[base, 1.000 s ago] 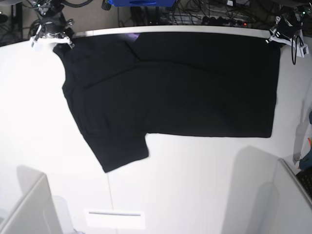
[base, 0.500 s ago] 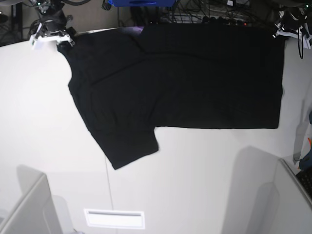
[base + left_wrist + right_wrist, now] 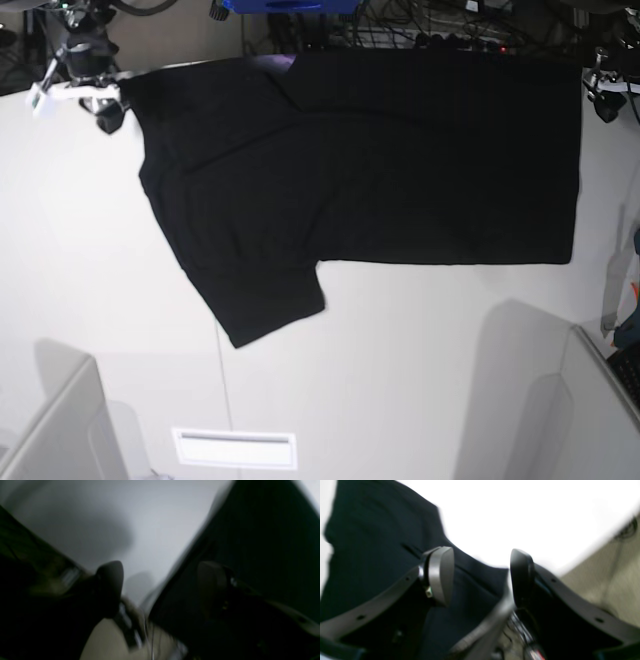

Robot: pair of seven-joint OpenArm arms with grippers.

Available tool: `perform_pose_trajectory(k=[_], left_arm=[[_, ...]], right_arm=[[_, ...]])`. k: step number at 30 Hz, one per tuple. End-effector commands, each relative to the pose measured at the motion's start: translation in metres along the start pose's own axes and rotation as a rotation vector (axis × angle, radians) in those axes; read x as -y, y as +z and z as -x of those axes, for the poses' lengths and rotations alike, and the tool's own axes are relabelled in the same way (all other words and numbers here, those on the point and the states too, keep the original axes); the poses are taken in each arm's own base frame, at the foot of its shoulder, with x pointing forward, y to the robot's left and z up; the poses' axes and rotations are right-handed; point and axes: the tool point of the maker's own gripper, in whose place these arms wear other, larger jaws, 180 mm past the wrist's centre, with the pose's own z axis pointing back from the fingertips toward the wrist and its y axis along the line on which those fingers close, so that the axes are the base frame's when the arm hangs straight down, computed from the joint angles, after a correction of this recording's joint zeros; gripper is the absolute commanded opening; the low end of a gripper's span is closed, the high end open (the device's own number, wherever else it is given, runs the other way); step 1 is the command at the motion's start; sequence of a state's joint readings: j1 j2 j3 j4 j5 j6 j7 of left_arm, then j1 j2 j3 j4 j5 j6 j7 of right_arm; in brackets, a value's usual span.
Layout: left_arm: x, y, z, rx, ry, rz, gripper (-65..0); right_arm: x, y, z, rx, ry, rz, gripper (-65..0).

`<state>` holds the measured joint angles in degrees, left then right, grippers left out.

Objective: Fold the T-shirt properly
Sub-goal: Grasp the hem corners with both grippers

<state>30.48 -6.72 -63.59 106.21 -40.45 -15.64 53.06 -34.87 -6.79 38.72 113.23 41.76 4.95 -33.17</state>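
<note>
The T-shirt (image 3: 370, 160) lies flat at the table's (image 3: 400, 400) far edge. The right gripper (image 3: 480, 577) is released beside its corner; the left gripper (image 3: 160, 585), blurred, appears released too.

White table (image 3: 400, 380), cables (image 3: 420, 30) behind
</note>
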Motion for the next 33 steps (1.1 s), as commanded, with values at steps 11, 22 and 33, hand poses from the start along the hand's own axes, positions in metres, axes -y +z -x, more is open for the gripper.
perform_pose_trajectory(k=[11,22,33], left_arm=[[0.026,0.003,-0.051,0.162,-0.023,0.047,-65.0],[0.04,-0.008,-0.045,0.106,-0.086,0.091,-65.0],[0.037,-0.007,-0.044,0.102,-0.089,0.084,-65.0]], right_arm=[[-0.16,-0.09,-0.046,-0.034,0.21,-0.389,-30.9],[-0.199,-0.201,-0.068,-0.21,0.216,-0.316,-30.8],[-0.214,-0.233,-0.039,-0.321,0.441,-0.259,-30.6]])
